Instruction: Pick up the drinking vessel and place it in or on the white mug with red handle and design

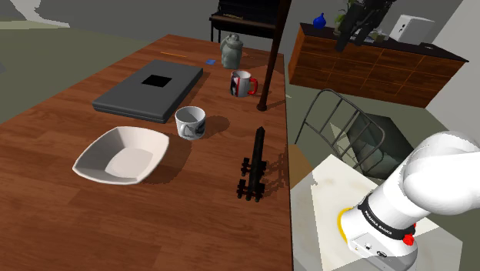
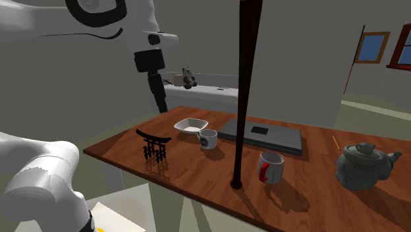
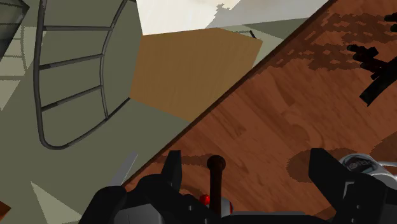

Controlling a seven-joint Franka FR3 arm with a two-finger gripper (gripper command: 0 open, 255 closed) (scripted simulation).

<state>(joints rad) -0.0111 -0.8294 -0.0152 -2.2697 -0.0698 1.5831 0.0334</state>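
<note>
Claw [image 3: 248, 168] hangs spread over wooden table [image 3: 286, 111] edge.

cup [image 3: 364, 164] – half behind claw finger [image 3: 327, 181], chair [image 3: 42, 76] cropped

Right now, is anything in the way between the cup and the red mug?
No. Nothing stands on the table between the cup and the mug. A dark pole stands close beside the mug, on the shoulder view's right, so it may crowd the arm there.
</note>
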